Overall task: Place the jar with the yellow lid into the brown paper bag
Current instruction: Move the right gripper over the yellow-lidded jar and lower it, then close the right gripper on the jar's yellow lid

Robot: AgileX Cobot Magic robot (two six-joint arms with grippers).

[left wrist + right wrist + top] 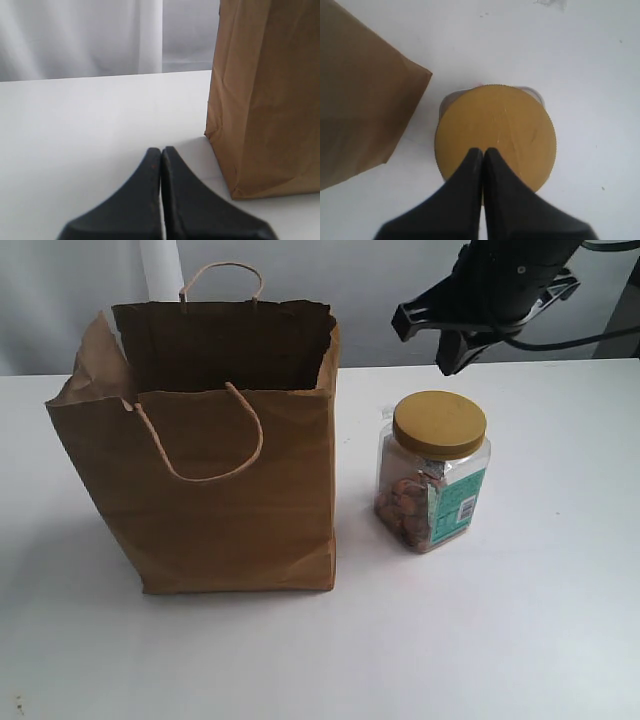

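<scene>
The yellow-lidded jar (432,480) stands upright on the white table, just right of the brown paper bag (235,505). The bag is upright with its ragged top gaping. My right arm (505,285) hangs above and behind the jar. In the right wrist view my right gripper (482,150) is shut and empty, hovering over the yellow lid (505,120), with the bag's side (360,95) beside it. My left gripper (161,149) is shut on nothing, low over the table near the bag's bottom corner (265,95). It does not show in the exterior view.
The white table (540,640) stretches in front of and to the right of the jar. A pale wall or curtain (80,35) rises behind the table's far edge. One tan cord handle sticks up from the bag's back rim; the other hangs down over its front.
</scene>
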